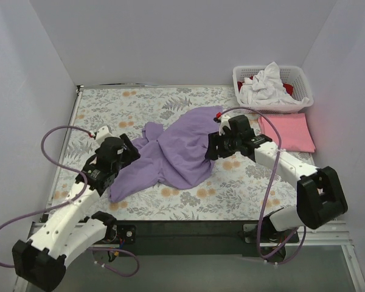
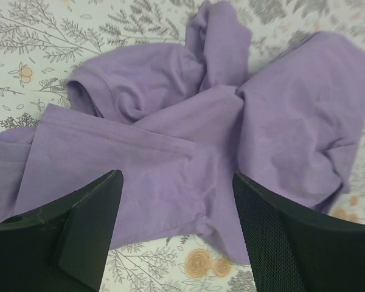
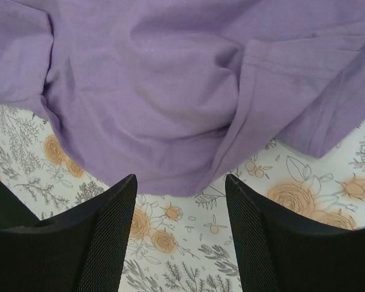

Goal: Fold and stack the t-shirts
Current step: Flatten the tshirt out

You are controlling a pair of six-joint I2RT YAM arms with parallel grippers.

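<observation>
**Lavender t-shirt** (image 1: 176, 152): crumpled at mid-worktop on the floral cloth (image 1: 140, 100). Its outline is lost in folds, and the left hand covers its left edge in the overhead view.
**Left hand** (image 1: 129, 152): fingers spread, empty, over the shirt's left part.
**Right hand** (image 1: 212, 149): spread, empty, at the shirt's right edge.
**Pink t-shirt** (image 1: 287, 131): folded flat, right of the lavender one and apart from it.
**Basket** (image 1: 304, 85): far right of the lavender one, holding a bunched white t-shirt (image 1: 264, 85). The red t-shirt (image 1: 288, 89) shows only as slivers.
</observation>
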